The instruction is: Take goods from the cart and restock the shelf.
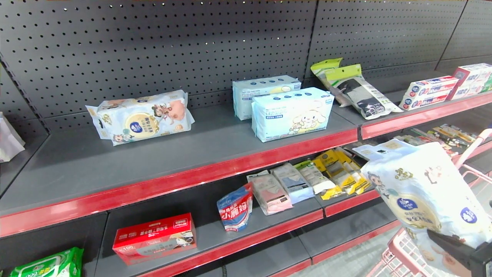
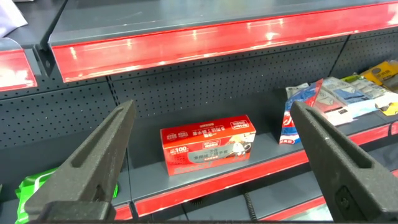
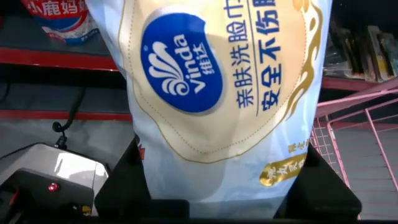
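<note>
Pack – white, soft, long axis upright – sits clenched by its lower end in your right tool, over the pink cart at near right. The bare stretch of top shelf lies up and left, where the matching pack rests lengthwise. Your left tool gapes with nothing in it, low before the red box; the right arm looks better placed.

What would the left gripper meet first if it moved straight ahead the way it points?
Probably the red box on the lower shelf, which sits centred between the open jaws; depth is hard to judge.
</note>
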Tool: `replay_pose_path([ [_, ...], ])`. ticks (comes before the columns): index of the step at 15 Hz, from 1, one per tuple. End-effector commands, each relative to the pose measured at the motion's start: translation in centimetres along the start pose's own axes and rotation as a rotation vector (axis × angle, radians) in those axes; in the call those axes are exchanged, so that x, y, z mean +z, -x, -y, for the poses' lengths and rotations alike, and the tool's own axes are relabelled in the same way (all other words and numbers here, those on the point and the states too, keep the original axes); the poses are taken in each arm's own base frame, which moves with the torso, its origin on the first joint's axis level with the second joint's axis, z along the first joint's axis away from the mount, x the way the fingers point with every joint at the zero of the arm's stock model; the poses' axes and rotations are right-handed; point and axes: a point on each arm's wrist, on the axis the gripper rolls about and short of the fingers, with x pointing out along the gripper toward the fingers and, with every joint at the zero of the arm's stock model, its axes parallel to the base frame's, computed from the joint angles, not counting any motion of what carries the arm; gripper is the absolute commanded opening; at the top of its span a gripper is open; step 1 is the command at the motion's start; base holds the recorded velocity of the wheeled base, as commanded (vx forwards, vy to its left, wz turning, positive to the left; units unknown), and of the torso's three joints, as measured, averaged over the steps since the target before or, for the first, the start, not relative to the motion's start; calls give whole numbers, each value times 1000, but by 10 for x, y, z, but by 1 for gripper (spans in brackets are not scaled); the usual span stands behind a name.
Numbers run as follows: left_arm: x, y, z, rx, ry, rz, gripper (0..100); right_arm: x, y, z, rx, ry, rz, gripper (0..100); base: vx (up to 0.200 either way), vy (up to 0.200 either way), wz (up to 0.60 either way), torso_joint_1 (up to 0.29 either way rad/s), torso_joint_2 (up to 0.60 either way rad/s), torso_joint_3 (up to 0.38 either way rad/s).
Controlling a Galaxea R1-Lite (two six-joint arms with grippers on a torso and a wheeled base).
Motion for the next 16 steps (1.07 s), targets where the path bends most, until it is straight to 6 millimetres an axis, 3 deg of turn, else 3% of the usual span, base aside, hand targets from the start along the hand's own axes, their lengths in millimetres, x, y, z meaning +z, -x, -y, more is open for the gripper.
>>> replay_pose_path([
  [1, 0, 0, 0, 1, 1, -1, 100, 0, 3, 0, -4, 2, 16, 0, 0, 0, 0, 0, 0, 0],
  [7, 0, 0, 0, 1, 1, -1, 100, 3, 4, 1, -7, 35, 28, 0, 0, 0, 0, 6, -11, -8],
  [16, 0, 0, 0, 1, 1, -1, 100, 0, 10, 1, -22, 60, 52, 0, 0, 0, 0, 205, -447, -238],
])
